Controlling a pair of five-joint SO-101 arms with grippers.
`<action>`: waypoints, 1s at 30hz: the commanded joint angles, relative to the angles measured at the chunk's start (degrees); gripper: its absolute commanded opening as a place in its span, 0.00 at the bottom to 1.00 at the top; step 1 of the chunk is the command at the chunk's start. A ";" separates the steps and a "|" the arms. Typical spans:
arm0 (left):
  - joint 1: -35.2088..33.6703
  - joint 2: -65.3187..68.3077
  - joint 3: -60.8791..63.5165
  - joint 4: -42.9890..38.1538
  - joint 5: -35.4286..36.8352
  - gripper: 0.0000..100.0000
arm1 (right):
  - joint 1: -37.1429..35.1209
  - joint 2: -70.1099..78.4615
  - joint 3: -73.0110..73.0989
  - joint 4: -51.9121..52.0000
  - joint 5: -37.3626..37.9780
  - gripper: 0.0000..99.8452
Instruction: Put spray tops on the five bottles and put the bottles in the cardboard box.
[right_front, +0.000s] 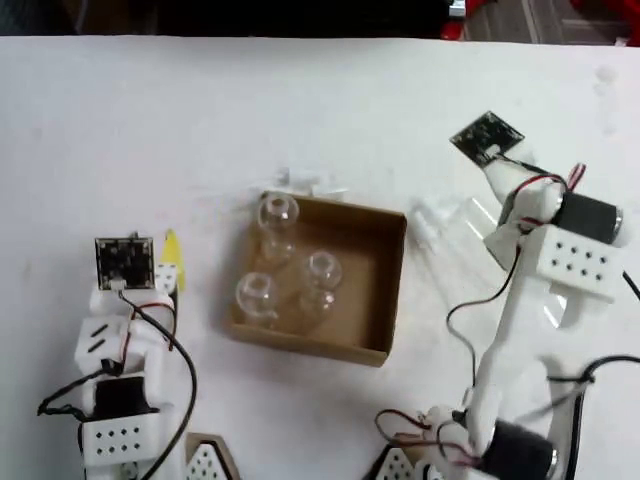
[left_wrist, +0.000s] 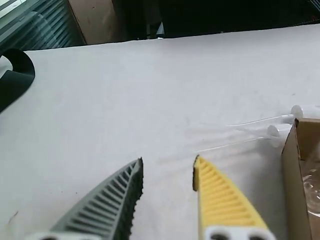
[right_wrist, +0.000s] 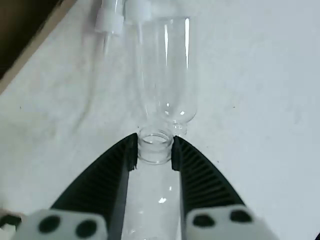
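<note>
White tabletop (right_front: 120, 120) spreads under both arms, with a dark strip of room along the top edge of the high view. At the centre of that view sits the open cardboard box (right_front: 385, 290). Three clear bottles lie or stand inside it: one (right_front: 278, 215) at the upper left corner, one (right_front: 322, 270) near the middle and one (right_front: 256, 292) at the lower left. Whether they carry spray tops cannot be told. Loose white spray tops (right_front: 300, 182) lie on the table just above the box's upper edge, and another (right_front: 425, 222) lies just off its upper right corner.

The right arm (right_front: 510, 330) rises along the right side of the high view, its wrist right of the box. In the right wrist view the right gripper (right_wrist: 154, 144) has its black jaws narrowed onto the open threaded neck of a clear bottle (right_wrist: 150, 200), gripping it on both sides. That bottle has no spray top. A second clear bottle (right_wrist: 167, 65) lies on the table just beyond it, near a spray top (right_wrist: 107, 20) and the box's edge (right_wrist: 25, 35).

The left arm (right_front: 120, 400) is at the lower left of the high view, left of the box. The left gripper (left_wrist: 167, 167) hangs over bare table with its grey and yellow jaws spread apart, holding nothing. Two spray tops with thin tubes (left_wrist: 280, 125) lie past it beside the box corner (left_wrist: 297, 165).
</note>
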 joint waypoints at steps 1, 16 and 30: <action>-0.57 -0.75 -0.53 -1.58 -0.26 0.15 | -1.63 -8.13 -2.37 0.40 -6.15 0.02; -0.57 -0.75 -0.53 -1.58 -0.26 0.15 | -20.88 -38.81 24.35 -37.05 -45.45 0.02; -0.22 -0.75 -0.53 -1.58 -0.26 0.15 | -33.45 -41.63 52.66 -71.87 -43.87 0.02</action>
